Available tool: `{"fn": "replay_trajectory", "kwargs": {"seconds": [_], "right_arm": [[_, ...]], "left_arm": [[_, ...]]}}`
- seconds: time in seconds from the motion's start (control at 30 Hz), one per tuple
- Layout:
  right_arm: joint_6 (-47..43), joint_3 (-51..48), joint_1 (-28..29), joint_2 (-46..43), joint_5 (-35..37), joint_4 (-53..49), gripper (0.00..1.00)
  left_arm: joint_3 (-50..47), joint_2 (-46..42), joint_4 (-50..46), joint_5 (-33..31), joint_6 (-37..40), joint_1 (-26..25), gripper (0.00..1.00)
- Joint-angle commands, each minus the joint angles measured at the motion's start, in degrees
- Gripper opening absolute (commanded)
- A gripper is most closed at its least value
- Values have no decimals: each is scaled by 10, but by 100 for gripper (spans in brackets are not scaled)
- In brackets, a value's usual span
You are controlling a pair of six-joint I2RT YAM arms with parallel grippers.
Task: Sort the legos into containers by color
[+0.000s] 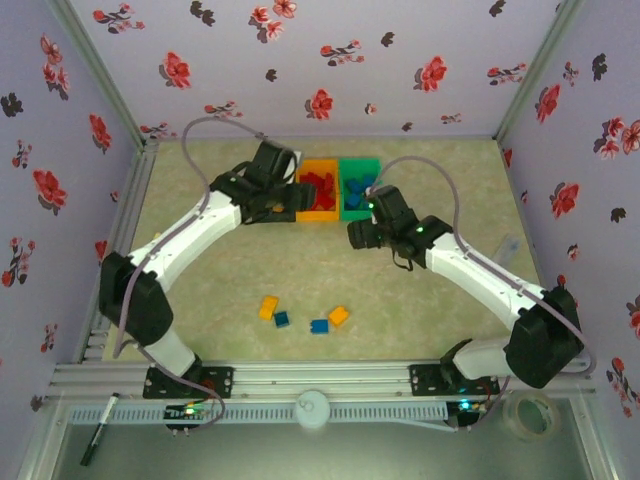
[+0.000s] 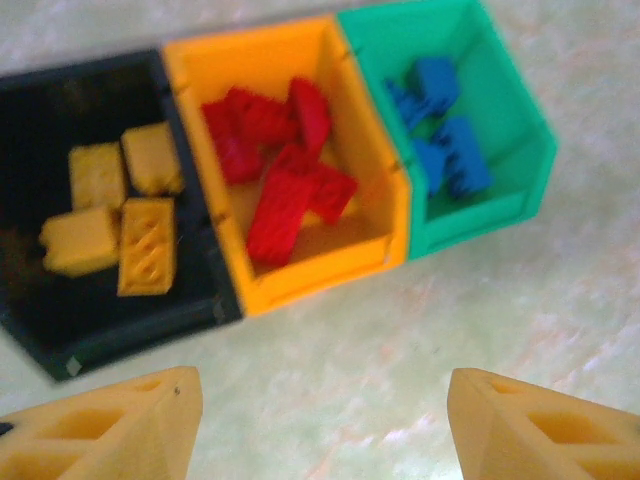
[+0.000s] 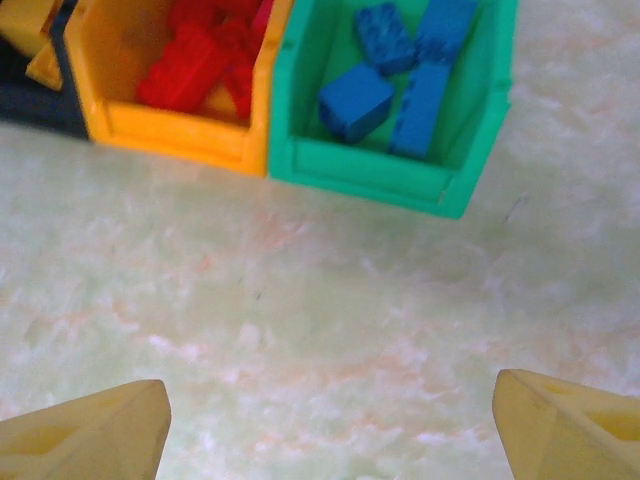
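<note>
Top external view: a pale marbled table (image 1: 300,270) sits inside floral-papered walls, with both arms reaching toward its far middle.
Left arm (image 1: 190,235): white and black, bent toward the left end of the bin row.
Right arm (image 1: 480,270): white and black, its wrist just near of the green bin.
Bins: three are joined in a row at the far middle of the table, the black bin (image 2: 100,320) on the left, the orange bin (image 2: 300,285) in the middle and the green bin (image 2: 480,215) on the right.
Left gripper (image 2: 320,410): its yellow fingers are partly open with nothing between them, above bare table just near of the bins.
Right gripper (image 3: 330,400): its fingers are spread and likewise empty, near of the orange and green bins.
Yellow bricks (image 2: 110,215): four lie in the black bin.
Red bricks (image 2: 280,170): several are heaped in the orange bin.
Blue bricks (image 3: 400,70): four lie in the green bin.
Loose bricks: on the near middle of the table, from left to right, are a yellow brick (image 1: 268,307), a blue brick (image 1: 282,319), another blue brick (image 1: 319,326) and an orange-yellow brick (image 1: 339,316).
Marker pen (image 1: 100,425): on the near left ledge.
Tape roll (image 1: 527,415): on the near right ledge.
</note>
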Motion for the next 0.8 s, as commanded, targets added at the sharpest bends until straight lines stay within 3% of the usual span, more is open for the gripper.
{"fn": "replay_trajectory", "kwargs": {"seconds": [0.0, 0.2, 0.4, 0.77], "right_arm": [[-4, -22, 29, -7, -25, -17, 85], [0, -52, 87, -6, -76, -21, 84], [3, -93, 148, -20, -130, -6, 84], [5, -109, 193, 1, -136, -35, 82]], "left_arm": [[-48, -66, -6, -30, -5, 21, 66], [-100, -116, -23, -40, -15, 62, 66], [-104, -121, -21, -36, -18, 68, 66], [-108, -124, -18, -26, -23, 67, 65]]}}
